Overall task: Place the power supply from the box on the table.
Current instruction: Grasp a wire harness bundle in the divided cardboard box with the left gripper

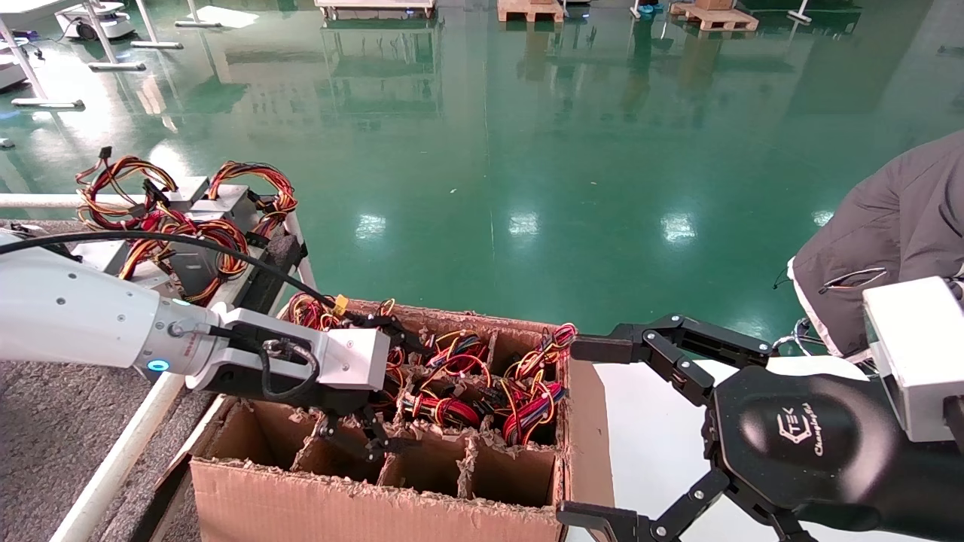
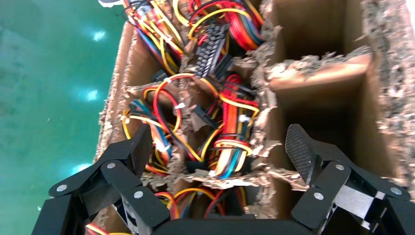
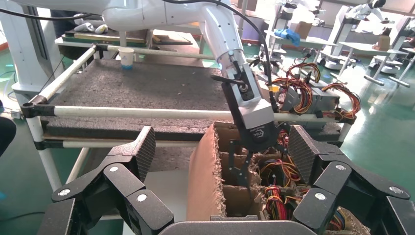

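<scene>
Jaws spread wide on the left gripper (image 1: 369, 440), which hangs just over the middle of the box (image 1: 392, 489), its fingertips dipping toward the ragged dividers between an empty near cell and the wire-filled cells behind; nothing is pinched. The right gripper (image 1: 602, 433) idles beside the carton's right wall above a smooth white surface, its jaws likewise spread and empty. Inside the carton only looped bundles of wires (image 2: 230, 132) show, red, yellow, orange and black, so the power supply (image 1: 452, 403) to be lifted sits down in its cell with its metal body hidden under them. Several other units (image 1: 196, 226) already lie on the grey carpeted worktop (image 1: 53, 436) to the left, and their sheet-metal cases suggest a stiff, fairly heavy, smooth-sided load. The wires are soft and springy and would likely slip or stretch under that weight, so they make a poor hold. A better grip is probably across the metal case's two flat sides, reached by pushing the fingers down past the bundle. The torn cardboard dividers may snag the loops on the way up, so a straight vertical lift seems wise.
</scene>
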Motion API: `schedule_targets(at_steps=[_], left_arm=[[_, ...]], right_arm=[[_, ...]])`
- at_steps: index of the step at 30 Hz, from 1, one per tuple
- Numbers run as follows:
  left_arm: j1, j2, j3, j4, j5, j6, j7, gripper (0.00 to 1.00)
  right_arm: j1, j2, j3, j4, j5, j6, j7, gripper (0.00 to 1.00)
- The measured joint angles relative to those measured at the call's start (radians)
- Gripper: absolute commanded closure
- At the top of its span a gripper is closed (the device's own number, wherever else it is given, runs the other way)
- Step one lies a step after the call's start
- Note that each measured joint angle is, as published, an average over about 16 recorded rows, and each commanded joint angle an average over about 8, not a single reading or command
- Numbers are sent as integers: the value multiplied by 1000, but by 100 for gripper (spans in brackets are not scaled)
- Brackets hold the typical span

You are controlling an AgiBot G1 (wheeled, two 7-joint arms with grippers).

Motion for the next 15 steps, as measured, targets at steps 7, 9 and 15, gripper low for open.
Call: schedule_targets(at_steps=[7, 9, 15], left_arm=[[-5, 15, 17, 23, -4, -26, 13, 13], [-6, 19, 21, 29, -7, -30, 16, 35], [-9, 31, 33, 48, -16, -36, 26, 97]], right_arm=[[0, 0, 0, 0, 0, 0, 0, 0], [0, 0, 0, 0, 0, 0, 0, 0], [0, 0, 0, 0, 0, 0, 0, 19]])
